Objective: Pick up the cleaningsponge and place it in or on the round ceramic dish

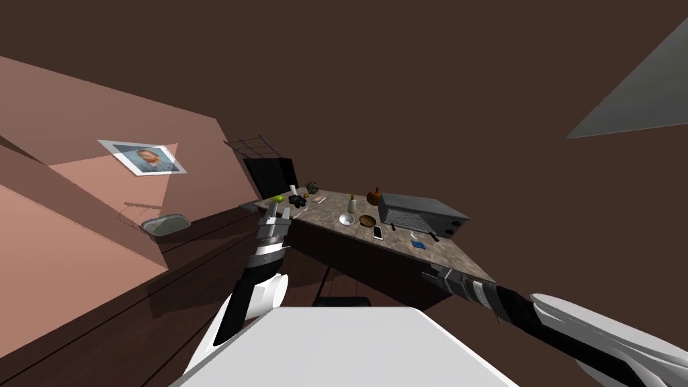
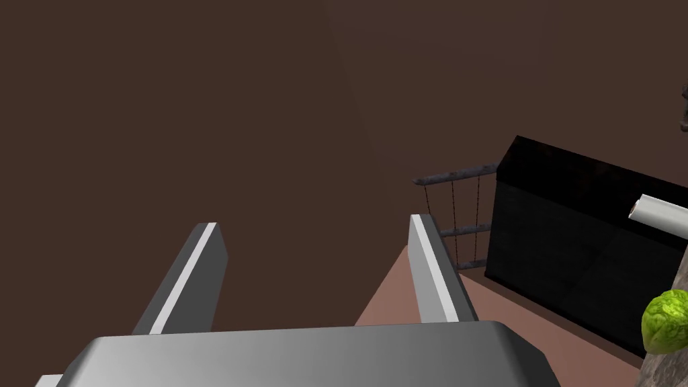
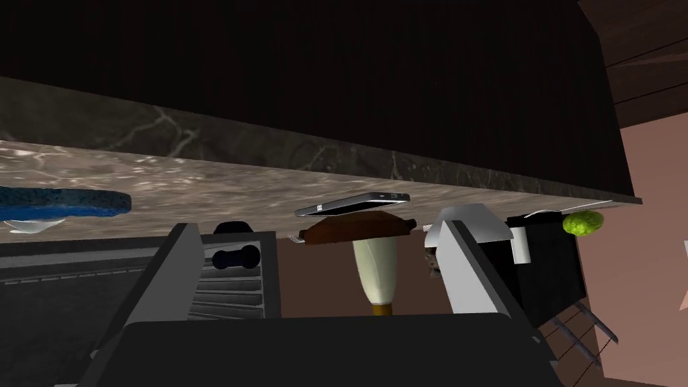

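Sponge (image 1: 419, 245) is just a tiny blue speck on the counter (image 1: 451, 259) near the front edge in the head view. The right wrist view shows it lying flat, but cut off. Left hand (image 2: 314, 222) is off the counter's left end, fingers apart. White bowl (image 1: 346, 219) and round brown dish (image 1: 367, 220) sit mid-counter. Right hand (image 3: 319, 225) is spread wide and empty, one finger half hiding the bowl.
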Tool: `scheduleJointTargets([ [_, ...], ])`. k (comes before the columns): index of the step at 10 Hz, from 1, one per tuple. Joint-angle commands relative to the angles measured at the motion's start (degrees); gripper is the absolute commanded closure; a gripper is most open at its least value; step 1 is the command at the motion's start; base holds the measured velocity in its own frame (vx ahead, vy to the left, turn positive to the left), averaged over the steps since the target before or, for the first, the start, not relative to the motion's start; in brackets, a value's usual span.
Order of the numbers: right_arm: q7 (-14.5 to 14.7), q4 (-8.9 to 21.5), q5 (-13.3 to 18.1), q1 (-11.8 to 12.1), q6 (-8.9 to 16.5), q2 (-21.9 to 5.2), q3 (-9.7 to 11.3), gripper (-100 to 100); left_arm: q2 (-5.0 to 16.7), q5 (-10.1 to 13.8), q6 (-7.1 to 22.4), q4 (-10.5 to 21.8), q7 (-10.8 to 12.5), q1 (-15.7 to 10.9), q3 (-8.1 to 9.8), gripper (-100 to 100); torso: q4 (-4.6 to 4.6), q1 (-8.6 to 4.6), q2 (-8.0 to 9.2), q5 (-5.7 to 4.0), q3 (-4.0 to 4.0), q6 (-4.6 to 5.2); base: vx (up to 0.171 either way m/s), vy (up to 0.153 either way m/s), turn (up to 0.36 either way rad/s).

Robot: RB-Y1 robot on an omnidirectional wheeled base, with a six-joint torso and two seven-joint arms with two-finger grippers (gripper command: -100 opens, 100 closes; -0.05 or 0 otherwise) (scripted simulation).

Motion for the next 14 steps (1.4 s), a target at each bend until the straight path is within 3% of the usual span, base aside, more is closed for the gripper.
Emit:
scheduleJointTargets([
  [1,0.5,1.9,0.8,-0.5,-0.3,-1.2,1.0,-100,0.0,0.0,0.0,0.0,0.0,0.0,0.00,0,0.00,0.00,0.00,0.00,0.00,0.00,0.019,0.016,0.126],
  [3,1.2,5.2,3.0,0.6,-0.7,-5.6,2.6,-100,0.0,0.0,0.0,0.0,0.0,0.0,0.00,0,0.00,-0.02,-0.01,-0.01,0.00,0.00,0.030,0.025,0.286],
  [4,1.2,5.9,3.0,0.6,-0.7,-6.0,2.6,-100,0.0,0.0,0.0,0.0,0.0,0.0,0.00,0,-0.02,0.00,-0.08,-0.01,-0.05,-0.02,0.030,0.012,0.087],
  [6,2.0,9.4,5.2,1.4,-1.1,-10.0,4.7,-100,0.0,0.0,0.0,0.0,0.0,0.0,0.00,0,-0.01,-0.03,-0.04,-0.01,-0.02,0.01,0.036,0.013,0.259],
  [7,2.0,9.6,5.2,1.4,-1.1,-10.0,4.7,-100,0.0,0.0,0.0,0.0,0.0,0.0,0.00,0,-0.02,-0.04,-0.10,-0.03,-0.06,-0.01,0.033,0.000,0.093],
  [10,3.2,14.5,8.2,2.2,-1.5,-14.5,8.1,-100,0.0,0.0,0.0,0.0,0.0,0.0,0.00,0,-0.02,-0.06,-0.09,-0.03,-0.05,0.00,0.040,0.004,0.264],
  [14,3.5,16.0,9.1,2.4,-1.7,-15.7,9.3,-100,0.0,0.0,0.0,0.0,0.0,0.0,0.01,0,0.01,-0.06,0.03,-0.03,0.02,0.04,0.022,-0.004,0.068],
])
